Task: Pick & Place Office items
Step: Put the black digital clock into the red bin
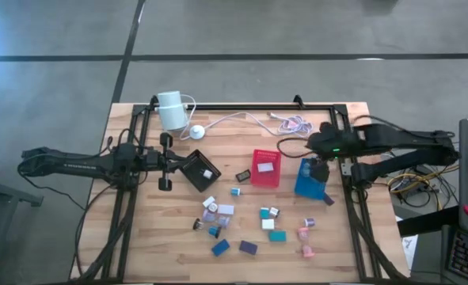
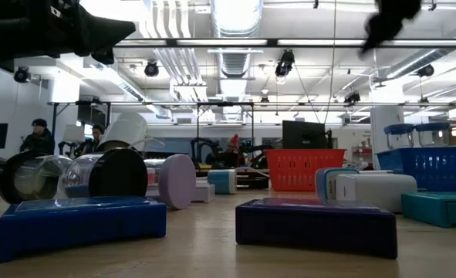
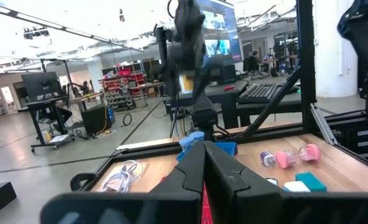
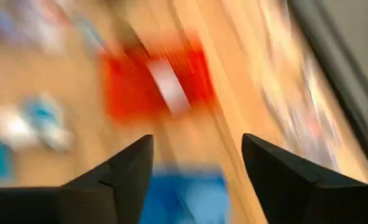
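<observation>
Wooden table [image 1: 146, 245], frame centre: few pieces binned; office items [image 1: 249, 226] remain; right gripper [image 1: 319, 170] spread over blue tray [image 1: 306, 184], left gripper [image 1: 165, 161] pressed together.

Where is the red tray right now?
In the high view, the red tray sits just right of the table's centre, left of the blue tray, with a white piece inside.

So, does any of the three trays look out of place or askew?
Yes. The black tray is turned at an angle to the table edges, right beside the left gripper. The red tray and blue tray lie nearly square. Nothing looks spilled or damaged.
</observation>
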Motion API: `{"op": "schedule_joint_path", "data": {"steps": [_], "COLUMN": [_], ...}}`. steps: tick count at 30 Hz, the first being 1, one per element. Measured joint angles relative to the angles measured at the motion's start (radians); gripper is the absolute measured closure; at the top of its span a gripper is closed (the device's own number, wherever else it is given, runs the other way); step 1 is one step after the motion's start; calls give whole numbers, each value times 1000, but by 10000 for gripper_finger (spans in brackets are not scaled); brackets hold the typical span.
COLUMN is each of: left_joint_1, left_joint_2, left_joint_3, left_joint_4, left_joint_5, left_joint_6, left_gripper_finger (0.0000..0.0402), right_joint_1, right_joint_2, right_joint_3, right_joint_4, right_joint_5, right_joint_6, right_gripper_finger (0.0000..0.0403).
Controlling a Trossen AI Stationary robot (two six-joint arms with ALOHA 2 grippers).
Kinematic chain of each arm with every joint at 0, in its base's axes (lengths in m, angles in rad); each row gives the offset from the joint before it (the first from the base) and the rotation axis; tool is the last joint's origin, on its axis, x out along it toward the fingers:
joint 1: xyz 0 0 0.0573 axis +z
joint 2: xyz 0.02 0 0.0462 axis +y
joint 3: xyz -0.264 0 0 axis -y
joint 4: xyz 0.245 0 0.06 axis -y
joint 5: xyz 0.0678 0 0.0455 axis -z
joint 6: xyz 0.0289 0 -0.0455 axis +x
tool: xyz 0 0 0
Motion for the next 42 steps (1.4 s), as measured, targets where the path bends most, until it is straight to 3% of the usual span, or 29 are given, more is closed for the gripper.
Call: {"op": "schedule_joint_path", "data": {"steps": [3,10,22,30,36,42], "left_joint_1": [0,0,0,0,1,2], "left_joint_2": [0,0,0,0,-1,-17], "left_joint_3": [0,0,0,0,0,0], "left_joint_4": [-3,-11,-11,-29,-52,-98], "left_joint_5": [0,0,0,0,-5,-33], "left_joint_6": [0,-5,-4,-1,-13,-1], "left_gripper_finger": [390,390,390,390,390,390], "right_joint_1": [58,162,170,170,169,169], "right_joint_2": [-103,-365,-766,-941,-935,-943], "right_joint_3": [-19,-195,-596,-802,-869,-842], "right_joint_4": [206,496,791,908,967,914], "right_joint_5": [-6,-38,-141,-173,-187,-180], "right_joint_6": [-79,-208,-272,-270,-275,-238], "right_gripper_finger": [224,382,395,395,394,394]}}
